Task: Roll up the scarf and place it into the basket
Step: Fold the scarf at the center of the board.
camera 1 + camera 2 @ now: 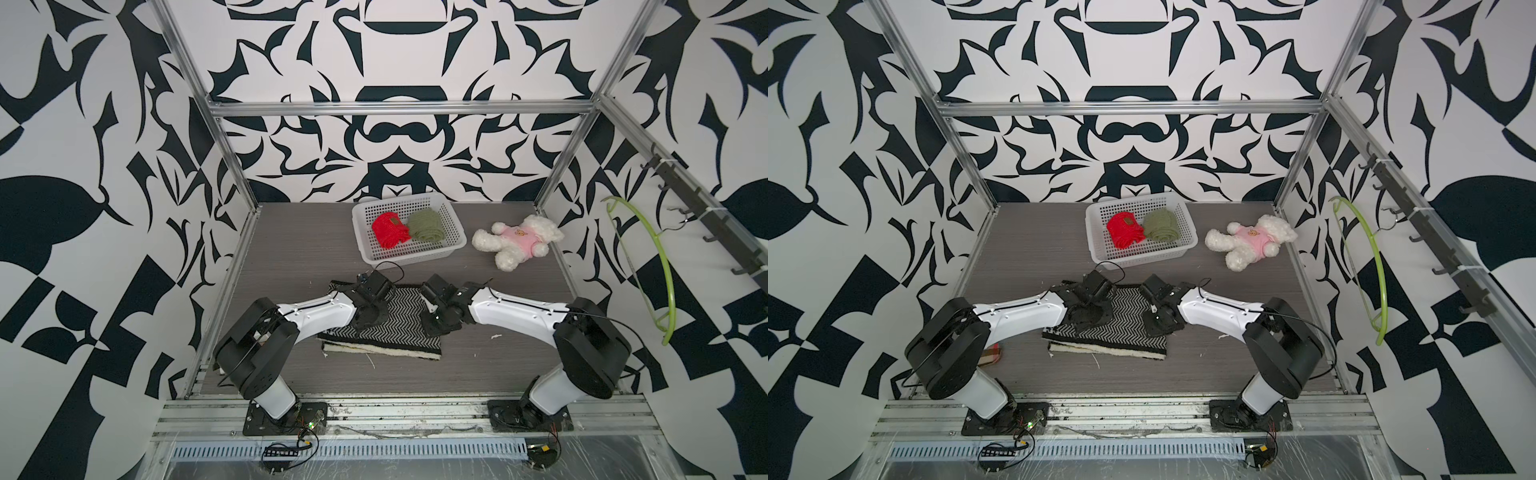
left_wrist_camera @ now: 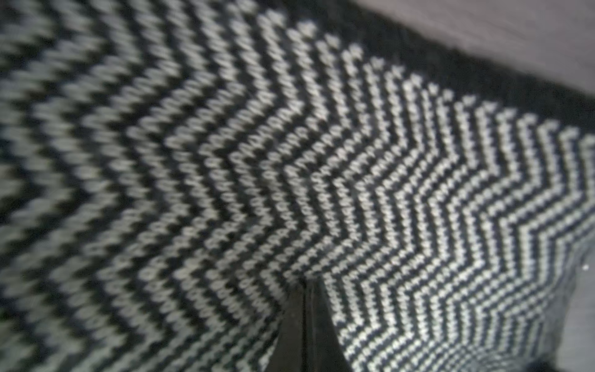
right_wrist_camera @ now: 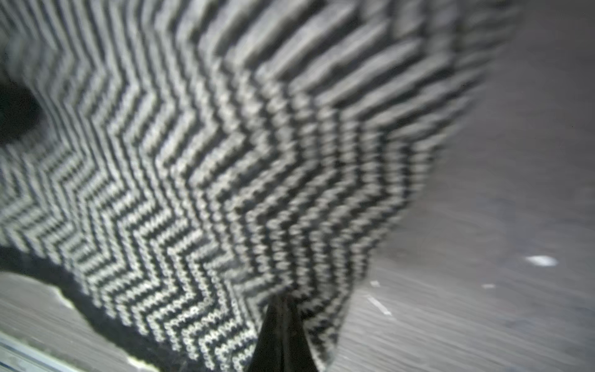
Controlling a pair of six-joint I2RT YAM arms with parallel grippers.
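Note:
The scarf (image 1: 399,328) is a black-and-white zigzag knit with a cream underside. It lies folded flat in the middle of the table in both top views. My left gripper (image 1: 370,318) presses down on its left part. In the left wrist view the left gripper (image 2: 306,286) is shut, with scarf (image 2: 322,161) fabric puckered at the tips. My right gripper (image 1: 436,326) is down on its right edge. There the right gripper (image 3: 283,299) is shut on a fold of scarf (image 3: 193,161). The white perforated basket (image 1: 415,254) stands behind the scarf.
Inside the basket lie a red knit roll (image 1: 388,230) and a green knit roll (image 1: 424,224). A white plush bear in a pink shirt (image 1: 519,241) lies right of the basket. A green hanger (image 1: 660,266) hangs from a hook rack on the right wall.

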